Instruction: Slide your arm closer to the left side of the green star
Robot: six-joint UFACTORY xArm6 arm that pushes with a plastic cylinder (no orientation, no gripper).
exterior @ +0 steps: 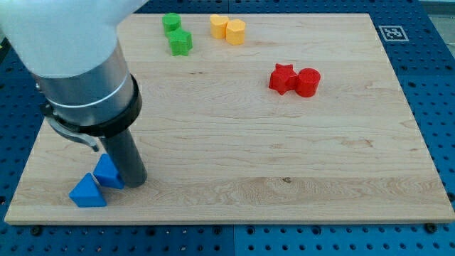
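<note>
The green star (180, 42) lies near the view's top, left of centre, with a green round block (170, 22) touching it just above. My tip (136, 180) is at the view's bottom left, far below the green star and a little to its left. It rests right beside a blue triangular block (108, 171). A second blue triangular block (87, 192) lies just below-left of that one.
Two yellow blocks (227, 28) sit together at the view's top centre. A red star (282, 77) and a red cylinder (308, 82) touch at the right of centre. The wooden board (284, 156) lies on a blue pegboard. The arm's wide body (89, 78) hides the board's upper left.
</note>
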